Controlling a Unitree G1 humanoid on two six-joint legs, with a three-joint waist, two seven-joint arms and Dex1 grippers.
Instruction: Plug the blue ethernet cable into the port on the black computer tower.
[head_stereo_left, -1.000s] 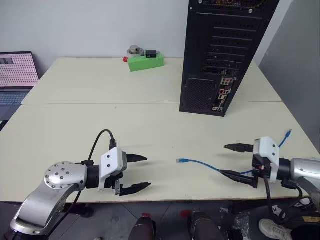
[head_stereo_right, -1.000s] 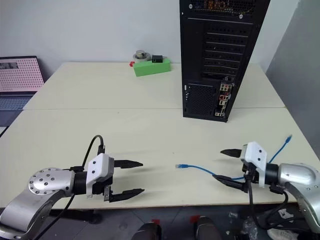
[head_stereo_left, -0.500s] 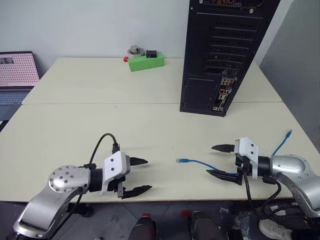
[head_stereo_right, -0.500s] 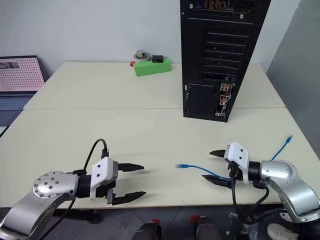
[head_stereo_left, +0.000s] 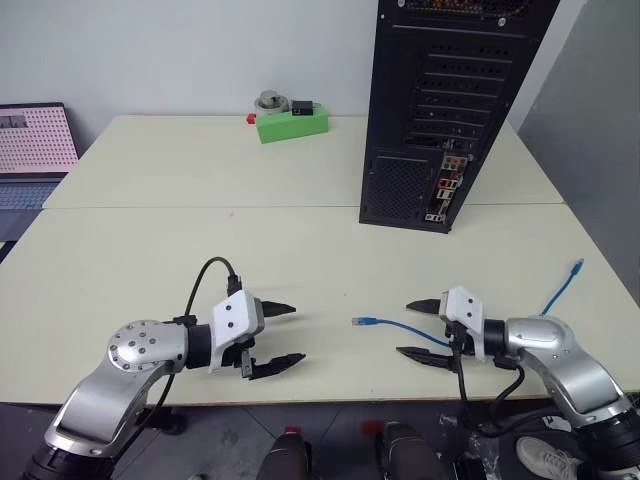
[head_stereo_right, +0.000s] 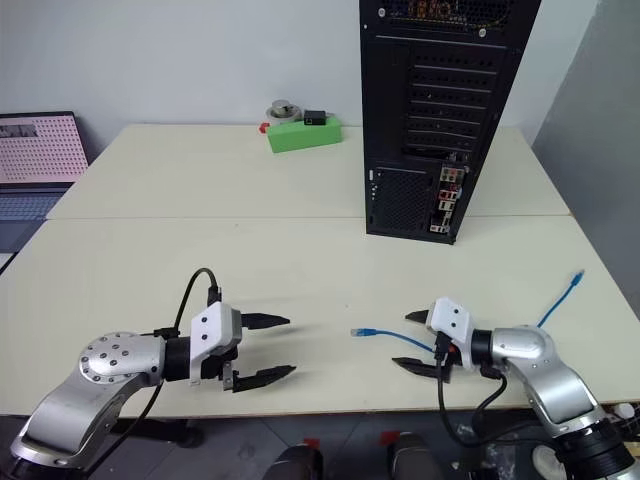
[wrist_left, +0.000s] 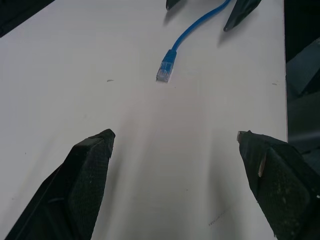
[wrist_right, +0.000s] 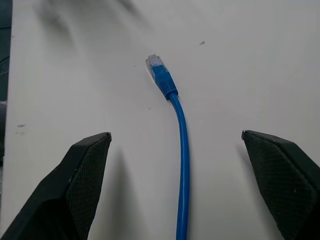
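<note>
Nothing is plugged in yet: blue ethernet cable (head_stereo_left: 400, 327) lies loose on the table (head_stereo_left: 200, 250), black computer tower (head_stereo_left: 440, 110) at twelve o'clock. Right gripper (head_stereo_left: 425, 330) straddles the cord, fingers apart; left gripper (head_stereo_left: 278, 338) also spread, empty. Grasp, carry, insertion remain.

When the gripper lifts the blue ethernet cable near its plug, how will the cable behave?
Probably floppy: the blue ethernet cable lies in loose curves on the table, so the rest should sag and drag behind. It looks thin, likely light. Its small plug is free to swing, so it may droop or twist between the open fingers of the right gripper.
</note>
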